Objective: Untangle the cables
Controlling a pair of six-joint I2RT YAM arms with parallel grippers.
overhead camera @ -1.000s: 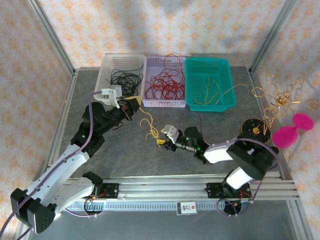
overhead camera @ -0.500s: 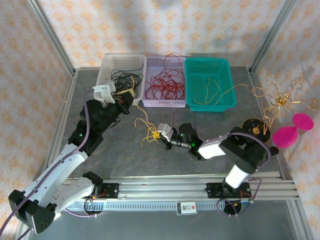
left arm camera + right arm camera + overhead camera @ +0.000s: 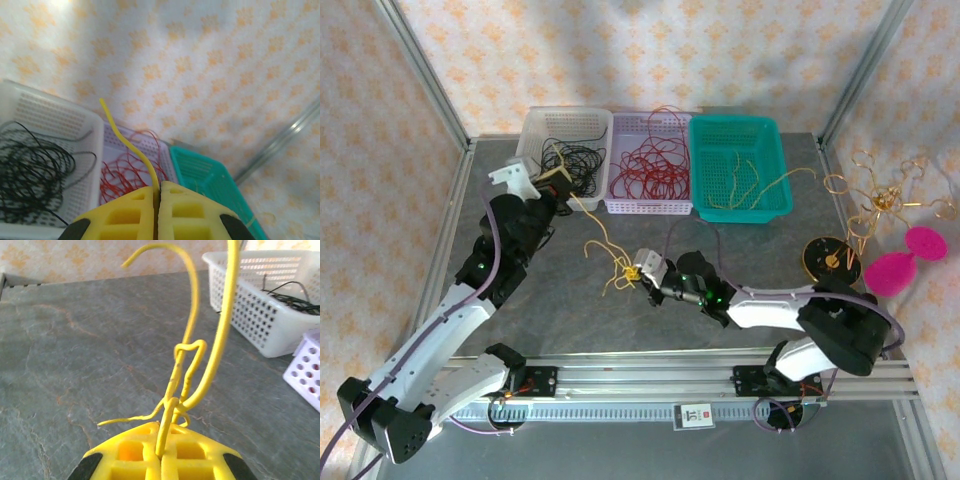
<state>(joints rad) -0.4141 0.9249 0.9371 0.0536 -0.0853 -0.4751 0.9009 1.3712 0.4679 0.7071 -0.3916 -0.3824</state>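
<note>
Yellow thin wire (image 3: 220, 340) above grey tabletop (image 3: 60, 350): left gripper (image 3: 159, 195) jaws closed on one end, right gripper (image 3: 161, 440) jaws closed on its knot.

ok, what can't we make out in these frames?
- Left wrist: gripped part of the yellow cable, hidden between the shut jaws.
- Right wrist: strand count in the yellow knot, overlapped at the jaws.
- Top external: whether cable and knot are one wire; too thin.
- Left wrist: teal basket contents, cut off by jaws.

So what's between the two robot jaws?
A yellow wire stretches from one to the other above the bare grey table, seen in the top view.
</note>
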